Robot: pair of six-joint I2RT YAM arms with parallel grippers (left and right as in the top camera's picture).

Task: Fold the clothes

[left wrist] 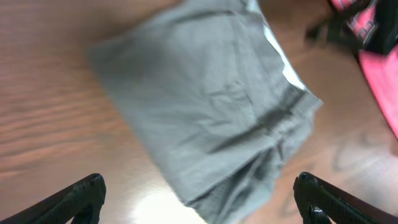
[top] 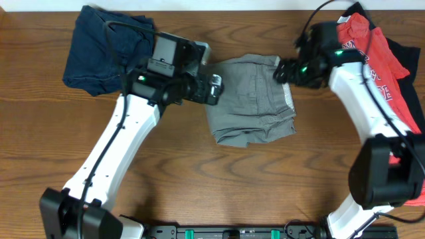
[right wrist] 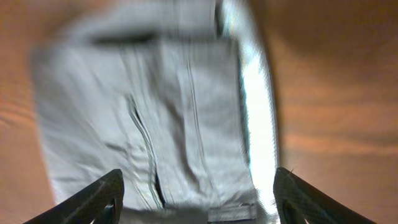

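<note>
The grey-khaki shorts [top: 252, 99] lie folded in the middle of the table, pale inner waistband along their right edge. My left gripper [top: 216, 89] is open and empty at their left edge; in the left wrist view the shorts [left wrist: 211, 106] lie ahead of the spread fingers [left wrist: 202, 199]. My right gripper [top: 282, 70] is open and empty at their upper right corner; the right wrist view shows the shorts [right wrist: 155, 112] under its spread fingers [right wrist: 199, 199]. Dark navy shorts [top: 106, 46] lie far left. The red T-shirt [top: 378, 60] lies on the black garment [top: 408, 53] far right.
The wooden table [top: 265, 186] is bare in front of the shorts. The left arm crosses from the front left, the right arm from the front right. A dark rail [top: 232, 231] runs along the front edge.
</note>
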